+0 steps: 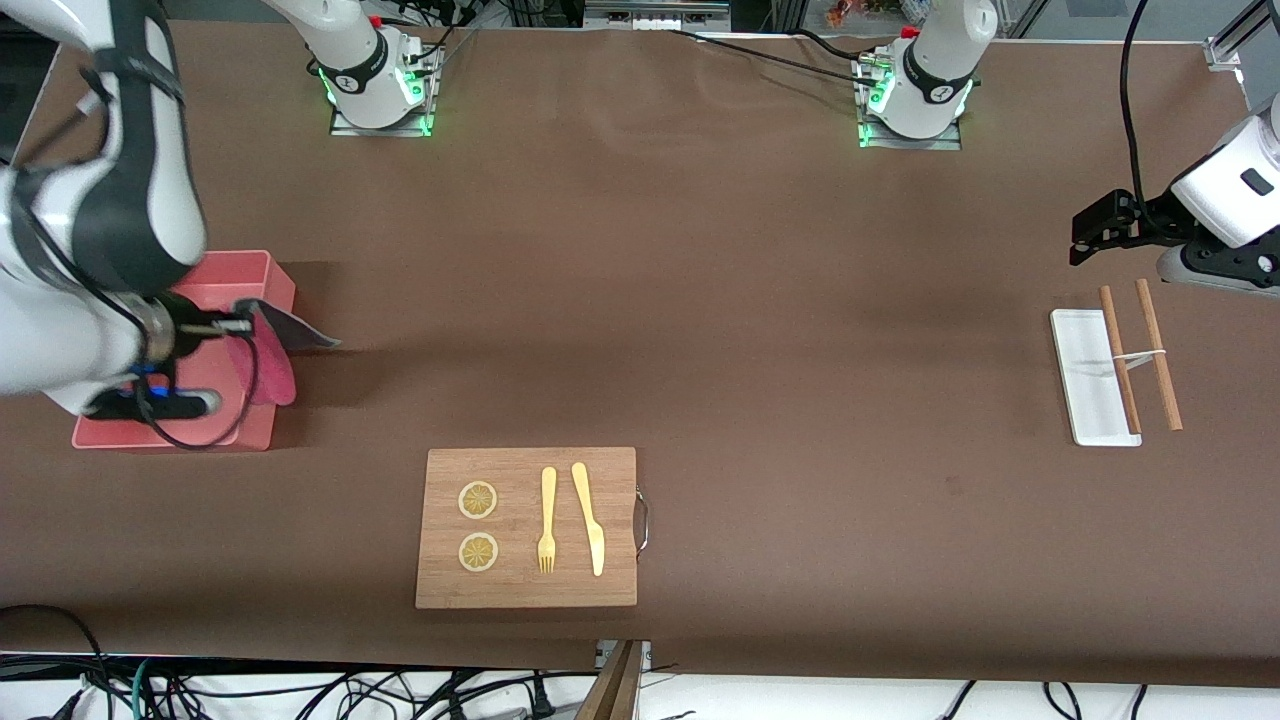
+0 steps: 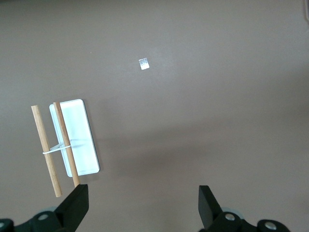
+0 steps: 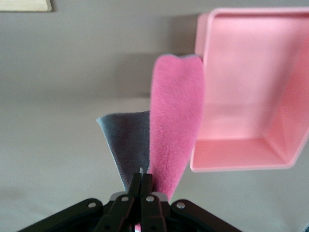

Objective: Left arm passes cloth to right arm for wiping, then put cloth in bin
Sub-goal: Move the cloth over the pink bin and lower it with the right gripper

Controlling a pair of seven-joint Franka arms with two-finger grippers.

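The bin [image 1: 262,272] sits at the right arm's end of the bench [image 1: 700,300]: salmon-pink plastic tub, rectangular, plain upright walls, smooth inside, nothing in it per the right wrist view. Right hand [image 1: 243,324] is up over the bin's edge, clenched on the cloth [image 1: 275,350]. The cloth hangs from the fingertips in a fold; one face fleecy pinkish-red w/ a soft nap, the other flat dark grey, the grey flap sticking out past the bin's wall over the bench. Bench top is a matte brown sheet w/ faint creases.

Mid-bench, nearer the front camera: wooden board [image 1: 527,528], pale grain, rectangular, metal handle [image 1: 642,520] at one short side. On it two round lemon slices [image 1: 478,500], a yellow fork [image 1: 547,520] and yellow knife [image 1: 590,518], lying parallel.

Toward the left arm's end: flat white tray [image 1: 1085,385], glossy, narrow w/ rounded corners. Two wooden sticks [image 1: 1158,367] tied w/ a white band; one lies across the tray's edge, the other on the bench just beside it. Left hand [image 1: 1095,232] waits above the bench near the tray, released, black fingers [image 2: 77,205] wide apart, holding nothing.
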